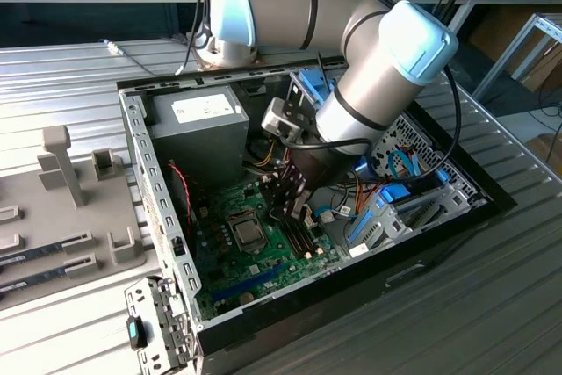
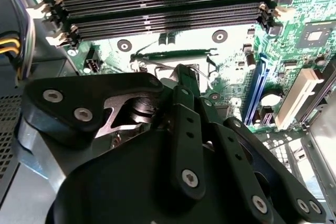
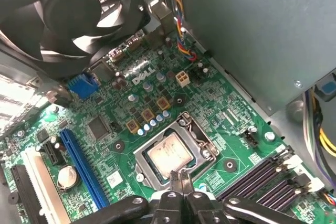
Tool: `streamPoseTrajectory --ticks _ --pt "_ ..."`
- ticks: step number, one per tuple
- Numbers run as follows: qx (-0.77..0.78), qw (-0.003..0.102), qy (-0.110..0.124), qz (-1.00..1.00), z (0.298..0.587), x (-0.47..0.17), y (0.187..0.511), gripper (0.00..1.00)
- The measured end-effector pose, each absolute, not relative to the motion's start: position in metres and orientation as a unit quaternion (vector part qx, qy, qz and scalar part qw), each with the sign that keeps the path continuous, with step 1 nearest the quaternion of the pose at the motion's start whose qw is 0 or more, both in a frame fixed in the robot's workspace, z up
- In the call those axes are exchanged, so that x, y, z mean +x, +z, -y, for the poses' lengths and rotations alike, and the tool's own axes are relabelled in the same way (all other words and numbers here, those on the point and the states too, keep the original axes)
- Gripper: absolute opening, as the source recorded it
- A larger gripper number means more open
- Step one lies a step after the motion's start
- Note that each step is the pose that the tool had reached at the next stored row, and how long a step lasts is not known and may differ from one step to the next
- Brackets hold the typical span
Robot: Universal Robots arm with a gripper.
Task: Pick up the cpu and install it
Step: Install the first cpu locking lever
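— Ribbed grey metal table [image 1: 79, 68] carries an open computer case [image 1: 413, 256], side panel off, green motherboard [image 1: 263, 261] exposed. A pale tray [image 1: 53, 234] with upright pegs lies on the exterior view's left of the case. Arm position?

— Reaching down into the case. The gripper [image 1: 294, 208] hangs just above the board, beside the memory slots [image 1: 303, 239], on the exterior view's right of the socket.

— The cpu?

— Seated flat in the socket frame [image 3: 202, 140]. In the first wrist view the cpu [image 3: 169, 154] shows its silver top, level, inside the frame. In the exterior view it [image 1: 248, 234] sits mid-board.

— Tool state?

— Narrow. In the first wrist view the fingertips [image 3: 175, 179] are drawn together, nothing between them, poised at the chip's near edge. Whether they touch it, I cannot tell.

— Surroundings?

— Black fan [image 3: 68, 9] and grey power supply box [image 1: 198, 125] nearby.
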State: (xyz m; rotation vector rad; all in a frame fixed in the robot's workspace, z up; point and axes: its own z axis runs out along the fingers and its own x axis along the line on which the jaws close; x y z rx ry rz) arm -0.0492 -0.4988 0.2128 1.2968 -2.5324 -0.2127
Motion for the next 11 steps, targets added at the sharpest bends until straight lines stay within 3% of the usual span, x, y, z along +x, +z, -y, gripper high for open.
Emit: streamPoseTrajectory --ticks 11 --pt "0.466 0.148 -0.070 0.870 0.501 -0.049 0.201 0.11"
